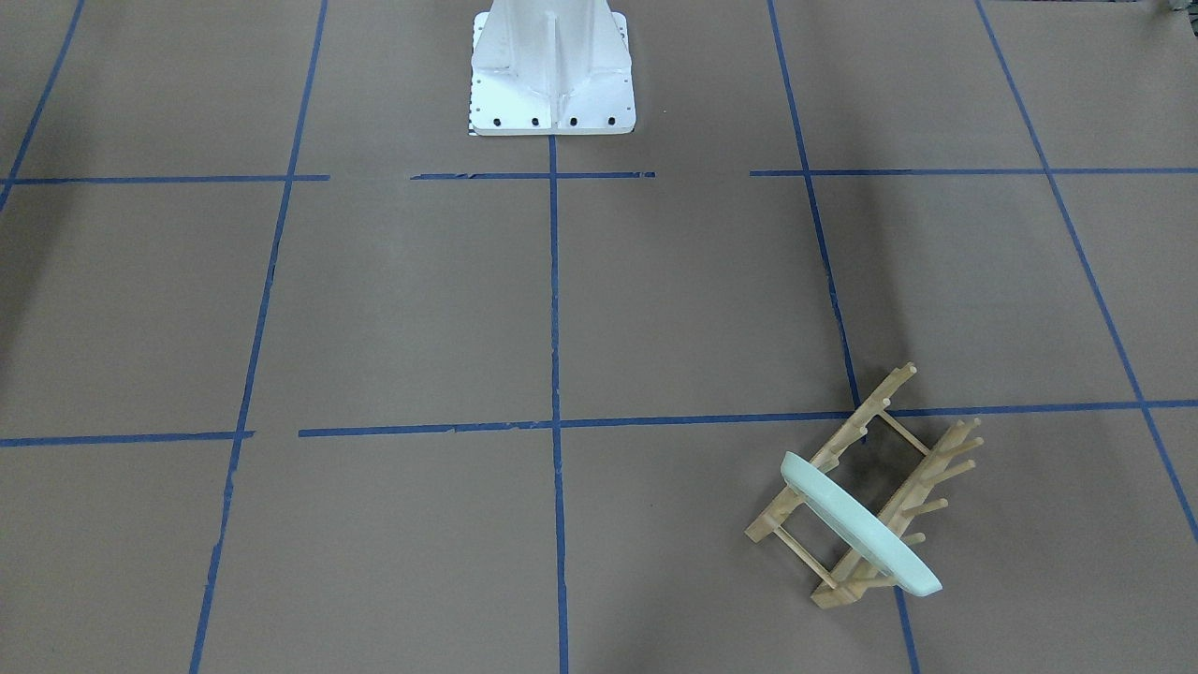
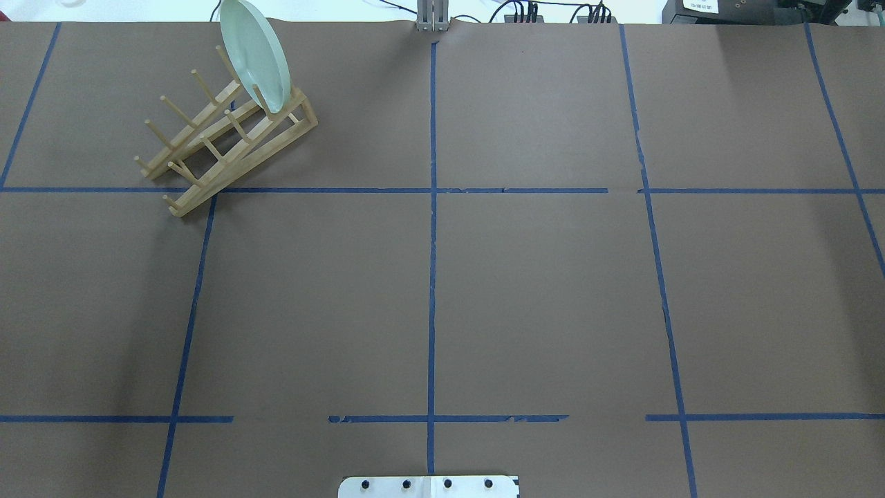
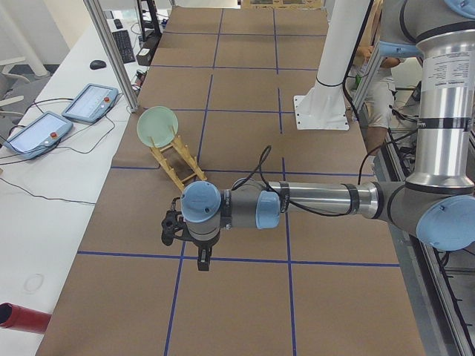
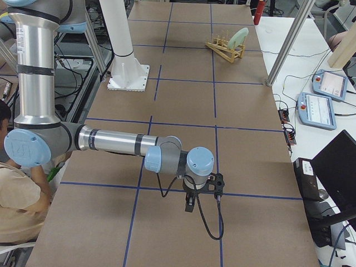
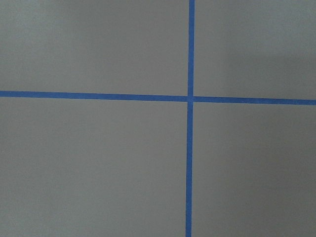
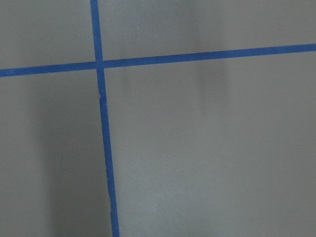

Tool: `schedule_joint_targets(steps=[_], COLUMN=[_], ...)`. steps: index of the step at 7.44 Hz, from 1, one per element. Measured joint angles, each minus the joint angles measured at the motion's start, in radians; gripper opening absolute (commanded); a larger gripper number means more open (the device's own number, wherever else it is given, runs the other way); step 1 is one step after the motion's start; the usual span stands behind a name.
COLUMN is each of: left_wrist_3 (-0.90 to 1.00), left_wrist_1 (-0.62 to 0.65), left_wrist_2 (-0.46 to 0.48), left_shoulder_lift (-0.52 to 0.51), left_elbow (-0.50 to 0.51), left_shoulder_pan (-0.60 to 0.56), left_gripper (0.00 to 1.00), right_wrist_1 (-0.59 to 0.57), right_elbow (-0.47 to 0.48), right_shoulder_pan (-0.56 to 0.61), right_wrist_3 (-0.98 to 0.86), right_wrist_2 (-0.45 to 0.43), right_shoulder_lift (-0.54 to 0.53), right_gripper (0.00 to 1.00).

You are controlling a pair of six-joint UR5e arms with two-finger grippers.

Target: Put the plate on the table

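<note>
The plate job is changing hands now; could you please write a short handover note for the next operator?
Left gripper: over bare table, short of the rack; open or shut cannot be told.
Right gripper: the same, toward the table's opposite end.
Plate: standing on edge in the rack's end slot, on the robot's far left.
Done: nothing.
Left: grasp the plate, lift it out, lay it on the table.

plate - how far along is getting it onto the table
Nothing looks done yet: the plate stands on edge in the end slot of the wooden peg rack, not on the table. Nothing is in hand either: the left arm's fingers and the right arm's fingers hang over the table, well away from the rack. Left to do: reach, grasp, lift out, lay the plate flat.
</note>
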Motion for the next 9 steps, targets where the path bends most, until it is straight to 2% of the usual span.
schedule_joint_targets(steps=[4, 6, 7, 9], left_wrist_3=[-0.002, -0.036, -0.137, -0.601], left_wrist_1=[-0.088, -0.169, -0.226, -0.5], left_wrist_2=[0.007, -0.031, -0.091, -0.16], left_shoulder_lift=[0.016, 0.034, 0.028, -0.027], left_elbow=[-0.011, 0.0, 0.013, 0.027], left_shoulder_pan=[0.021, 0.025, 0.039, 0.117], left_gripper=[1.0, 1.0, 1.0, 1.0], right_wrist_1=[0.0, 0.0, 0.0, 0.0], right_elbow=[0.0, -0.001, -0.001, -0.001], right_shoulder_pan=[0.0, 0.0, 0.0, 0.0], right_wrist_3=[0.0, 0.0, 0.0, 0.0], right_wrist_2=[0.0, 0.0, 0.0, 0.0], right_shoulder_lift=[0.0, 0.0, 0.0, 0.0], right_gripper=[1.0, 1.0, 1.0, 1.0])
